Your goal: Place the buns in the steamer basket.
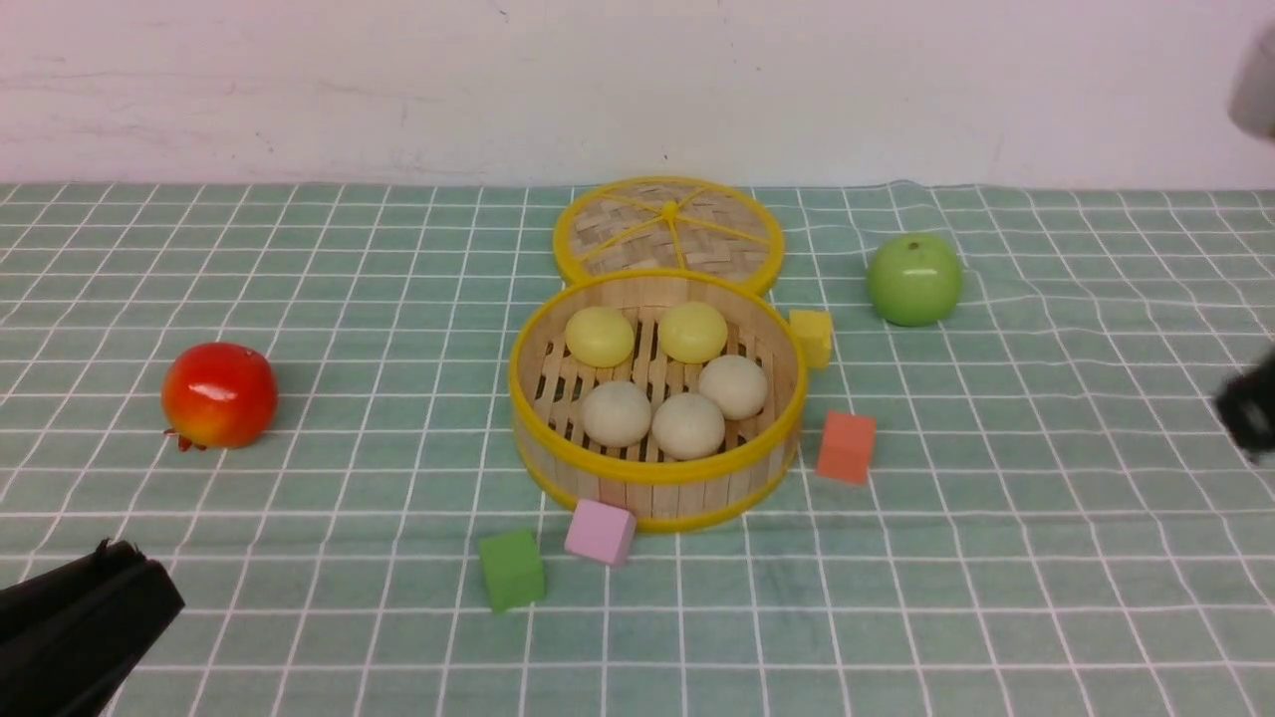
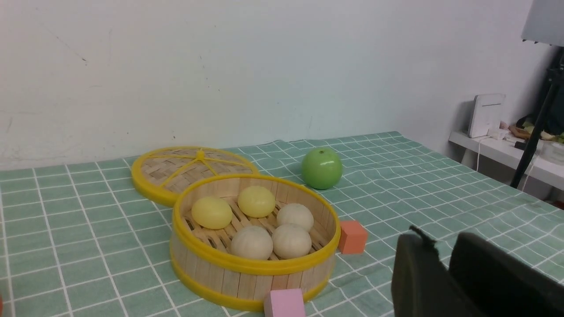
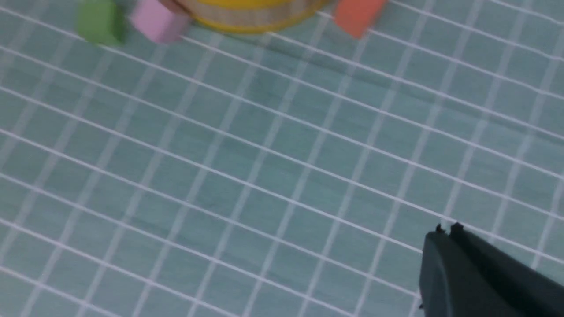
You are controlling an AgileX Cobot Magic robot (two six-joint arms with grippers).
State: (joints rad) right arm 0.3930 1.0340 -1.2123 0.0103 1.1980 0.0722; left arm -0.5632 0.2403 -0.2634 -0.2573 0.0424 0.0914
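Steamer basket stands mid-table on the green checked cloth. All five buns lie inside it on the slatted floor: two pale yellow ones at the far side, three cream ones nearer the robot, touching or nearly so.

Woven lid lies flat just behind the basket, its rim against the basket's far edge.

Loose items around the basket: yellow cube at its right rim, orange cube just beside the right front, pink cube touching the front wall, green cube near the pink one. Green apple sits to the far right, red pomegranate well apart on the left.

Left gripper is raised at the near left corner, empty; fingers stand a narrow gap apart. Right gripper hangs over bare cloth, fingers pressed together, holding nothing.

No readable writing, brand or label on any object; the white box on the side shelf carries marks too small to read.
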